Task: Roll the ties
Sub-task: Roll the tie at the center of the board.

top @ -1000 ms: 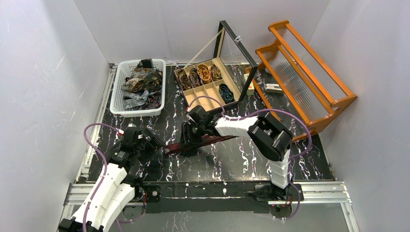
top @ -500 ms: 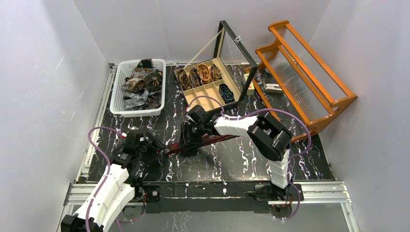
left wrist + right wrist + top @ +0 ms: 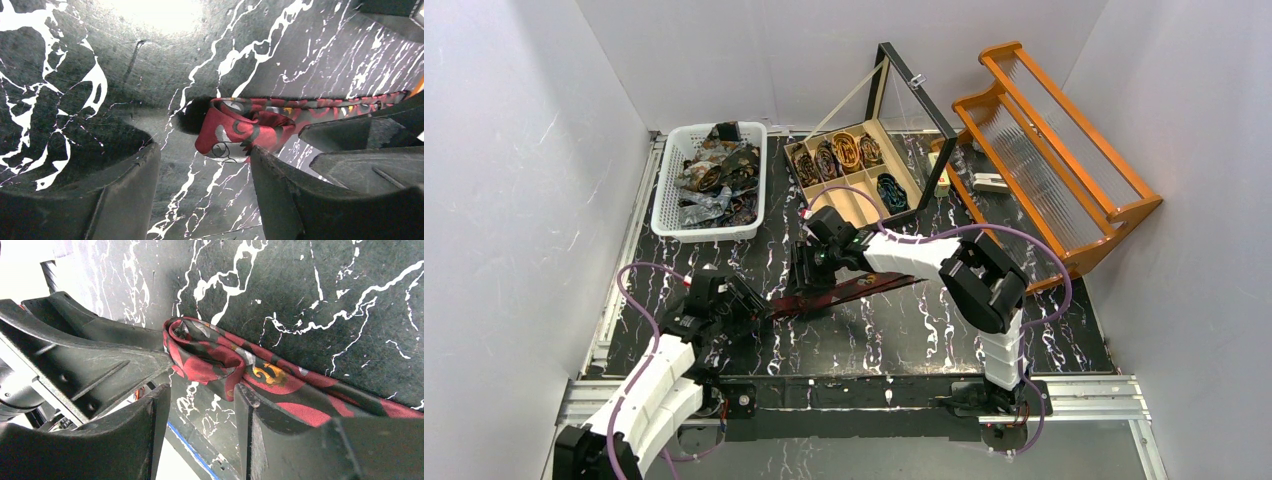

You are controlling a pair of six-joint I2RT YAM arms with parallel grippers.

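Note:
A red and black patterned tie (image 3: 844, 290) lies flat on the black marbled table, running left to right. Its left end is folded into a small loose roll (image 3: 240, 131) (image 3: 200, 352). My left gripper (image 3: 746, 307) is open and low over the table, and its fingertips (image 3: 150, 160) are at the rolled end; the gap (image 3: 205, 152) holds part of the roll. My right gripper (image 3: 807, 281) (image 3: 200, 397) is open over the same end, with one finger (image 3: 250, 410) against the tie's strip. The left gripper's fingers (image 3: 95, 355) touch the roll from the other side.
A white basket (image 3: 707, 232) with several loose ties (image 3: 714, 170) stands at the back left. An open wooden compartment box (image 3: 839, 195) with a raised glass lid holds several coiled ties (image 3: 846, 150). An orange wooden rack (image 3: 1054, 150) stands at the back right.
My left gripper has moved right and down to the tie's rolled end. My right gripper has risen a little.

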